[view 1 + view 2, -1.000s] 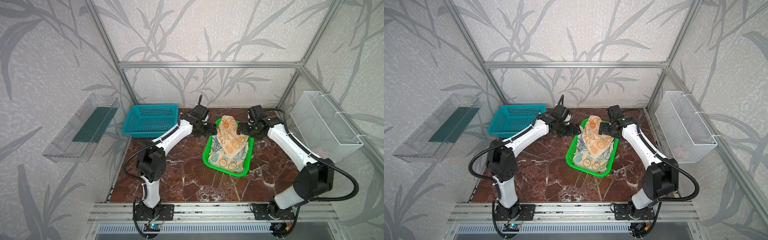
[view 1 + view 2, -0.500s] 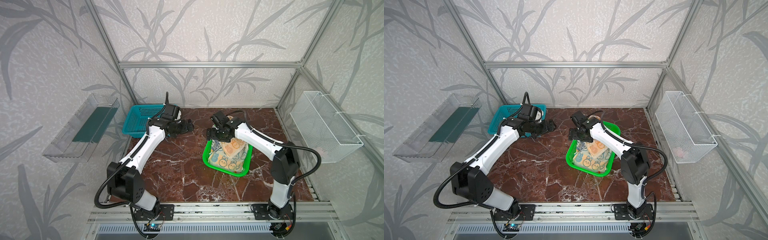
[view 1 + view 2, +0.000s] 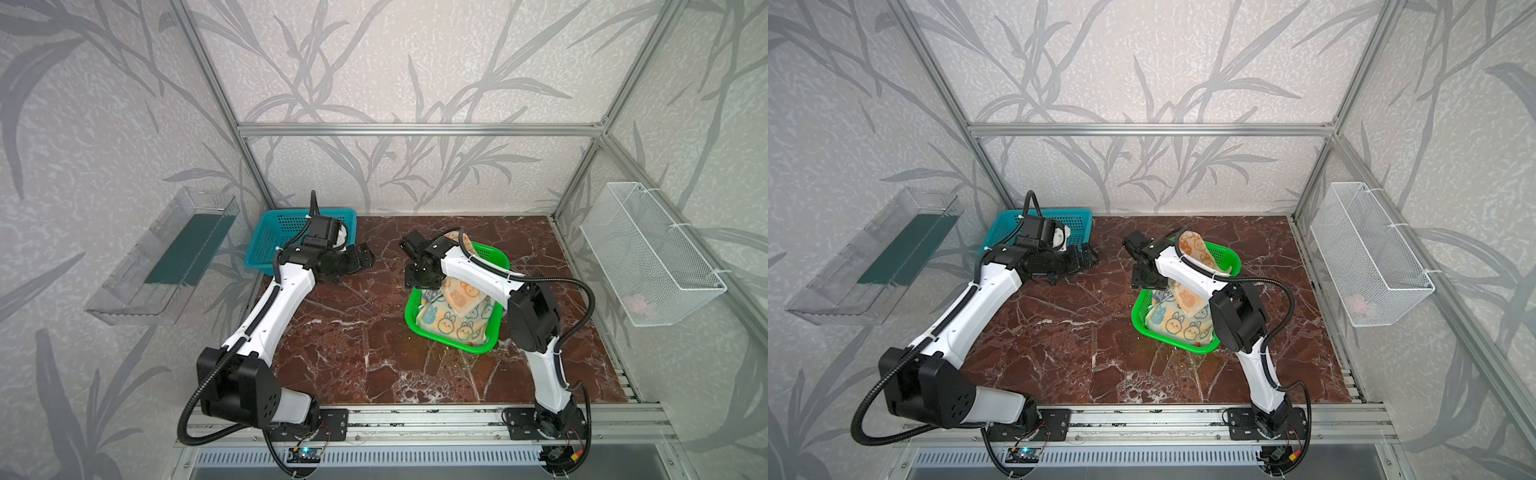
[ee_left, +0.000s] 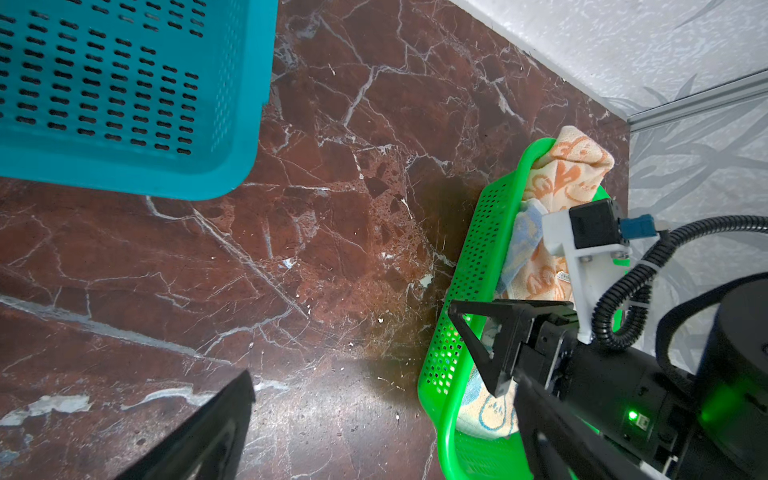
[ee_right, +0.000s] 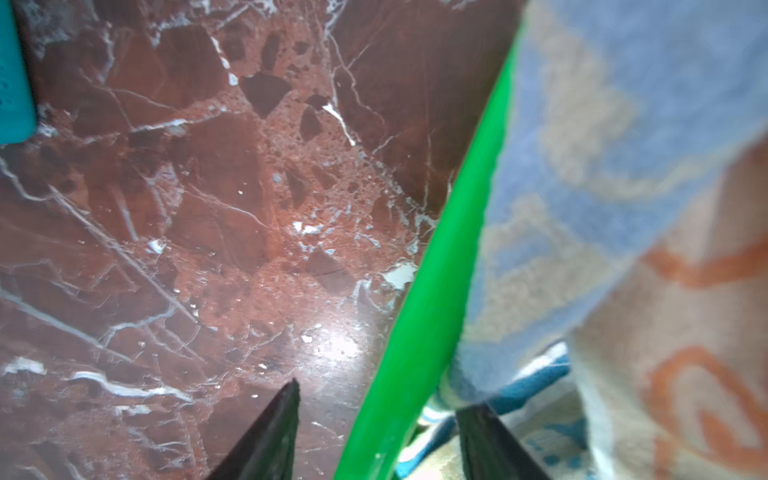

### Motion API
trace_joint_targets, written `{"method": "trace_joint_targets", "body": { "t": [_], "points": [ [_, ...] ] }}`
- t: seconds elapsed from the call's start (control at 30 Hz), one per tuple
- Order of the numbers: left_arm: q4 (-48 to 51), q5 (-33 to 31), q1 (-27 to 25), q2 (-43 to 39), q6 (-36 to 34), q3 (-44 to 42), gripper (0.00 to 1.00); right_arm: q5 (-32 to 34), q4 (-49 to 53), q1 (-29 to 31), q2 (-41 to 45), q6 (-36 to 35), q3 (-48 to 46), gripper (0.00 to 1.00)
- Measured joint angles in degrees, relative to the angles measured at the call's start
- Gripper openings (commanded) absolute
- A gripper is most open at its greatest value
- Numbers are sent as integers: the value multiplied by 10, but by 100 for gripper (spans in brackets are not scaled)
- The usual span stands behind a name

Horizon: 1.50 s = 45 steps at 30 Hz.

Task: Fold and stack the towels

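A peach-orange towel (image 3: 462, 291) (image 3: 1187, 297) lies crumpled over a cream-and-blue towel (image 3: 453, 325) (image 3: 1180, 325). Both are in the green basket (image 3: 495, 254) (image 3: 1226, 254). My right gripper (image 3: 419, 283) (image 3: 1144, 283) points down at the basket's left rim. In the right wrist view its jaws straddle the green rim (image 5: 436, 299): one finger (image 5: 270, 436) is outside and one finger (image 5: 490, 444) inside by the towels, neither touching the rim. My right gripper (image 5: 380, 440) is open. My left gripper (image 3: 360, 259) (image 3: 1088, 255) (image 4: 382, 436) hangs open and empty beside the blue basket (image 3: 270, 237).
The blue basket (image 4: 124, 83) stands empty at the back left. A clear plastic bin (image 3: 166, 257) hangs on the left wall. A white wire basket (image 3: 652, 257) hangs on the right wall. Bare marble (image 3: 353, 324) lies between the two arms.
The orange towel lies in the green basket, as it did a second ago. The left arm drew back left. The right gripper swung to the basket's left rim, its jaws narrowing.
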State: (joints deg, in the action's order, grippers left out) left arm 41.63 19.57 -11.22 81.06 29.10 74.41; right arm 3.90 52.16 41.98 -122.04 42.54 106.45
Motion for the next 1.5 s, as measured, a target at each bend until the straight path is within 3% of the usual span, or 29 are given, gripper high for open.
{"method": "trace_joint_targets", "body": {
  "t": [0.33,0.53,0.9,1.2,1.43,1.5],
  "points": [
    [-14,19,-2,0,3,-2,99,38,31,-26,47,-50,-69,16],
    [-14,17,-24,14,5,2,99,98,38,-74,91,-138,-132,1],
    [-8,-22,-126,84,3,89,99,186,31,-203,135,-278,-166,0],
    [5,-47,-152,153,-2,160,99,216,1,-242,105,-371,-136,0],
    [14,-59,-177,207,-7,216,99,230,-11,-252,66,-380,-127,0],
    [17,-64,-187,220,-9,231,99,231,-12,-253,63,-377,-127,10]
  ]
}}
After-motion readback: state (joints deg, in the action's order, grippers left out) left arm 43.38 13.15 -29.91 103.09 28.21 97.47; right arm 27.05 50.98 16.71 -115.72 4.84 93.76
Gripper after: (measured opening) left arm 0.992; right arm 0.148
